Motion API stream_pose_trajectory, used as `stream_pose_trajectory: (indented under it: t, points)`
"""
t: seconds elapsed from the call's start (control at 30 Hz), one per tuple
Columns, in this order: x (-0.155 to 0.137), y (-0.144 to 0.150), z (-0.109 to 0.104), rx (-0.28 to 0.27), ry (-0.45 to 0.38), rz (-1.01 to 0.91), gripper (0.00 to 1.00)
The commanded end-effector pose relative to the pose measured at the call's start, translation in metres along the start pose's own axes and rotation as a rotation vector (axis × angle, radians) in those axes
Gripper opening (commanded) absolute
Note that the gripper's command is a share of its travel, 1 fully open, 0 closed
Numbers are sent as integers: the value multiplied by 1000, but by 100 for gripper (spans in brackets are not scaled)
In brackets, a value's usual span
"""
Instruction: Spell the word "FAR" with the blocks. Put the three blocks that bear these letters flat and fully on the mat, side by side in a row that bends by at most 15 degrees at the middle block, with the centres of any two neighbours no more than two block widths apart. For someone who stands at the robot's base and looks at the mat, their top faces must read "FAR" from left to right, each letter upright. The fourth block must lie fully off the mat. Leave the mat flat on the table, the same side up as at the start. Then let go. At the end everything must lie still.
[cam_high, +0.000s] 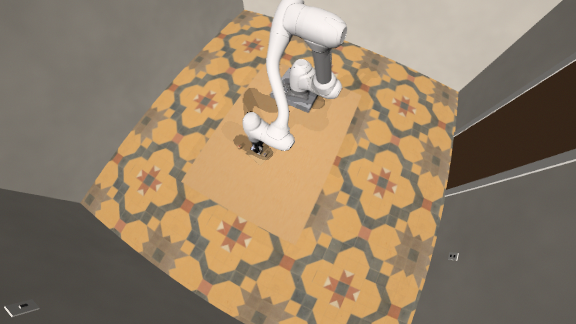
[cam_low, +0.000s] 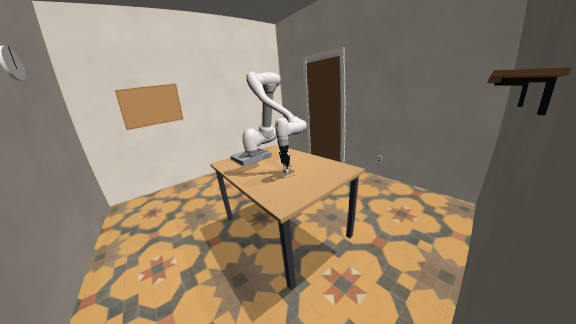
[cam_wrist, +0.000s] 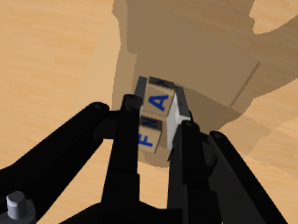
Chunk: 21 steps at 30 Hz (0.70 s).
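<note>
My gripper (cam_high: 257, 150) (cam_low: 287, 171) (cam_wrist: 157, 95) points down, low over the table, with its fingers close together. In the wrist view it is shut on the A block (cam_wrist: 159, 101), a pale wooden block with a blue A on top. The F block (cam_wrist: 148, 140) shows just below it in that view, its blue F partly covered by a finger. Whether the two blocks touch is hard to tell. A thin dark edge, apparently of the wood-coloured mat (cam_wrist: 244, 85), shows at the right; shadow blurs its outline. The R is not readable in any view.
Whether a small block lies on the table (cam_high: 270, 200) (cam_low: 320, 175) (cam_wrist: 45, 65) in shadow, away from the gripper, can't be told, and no letter is readable there. The robot's base (cam_high: 302, 100) (cam_low: 251, 157) stands at the table's far end. Arm shadows cover the working area.
</note>
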<state>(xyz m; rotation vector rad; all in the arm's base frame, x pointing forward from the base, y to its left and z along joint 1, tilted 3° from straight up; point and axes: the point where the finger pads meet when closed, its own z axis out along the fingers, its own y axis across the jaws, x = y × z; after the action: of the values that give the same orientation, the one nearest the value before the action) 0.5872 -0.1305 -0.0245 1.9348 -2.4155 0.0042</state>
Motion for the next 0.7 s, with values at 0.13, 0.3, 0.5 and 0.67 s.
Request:
stream_pose_trajectory:
  t: [0.13, 0.3, 0.5, 0.67]
  points:
    - [2, 3, 6, -5, 2, 3, 13]
    - [2, 3, 7, -5, 2, 3, 13]
    - [2, 3, 8, -5, 2, 3, 13]
    - [2, 3, 8, -5, 2, 3, 13]
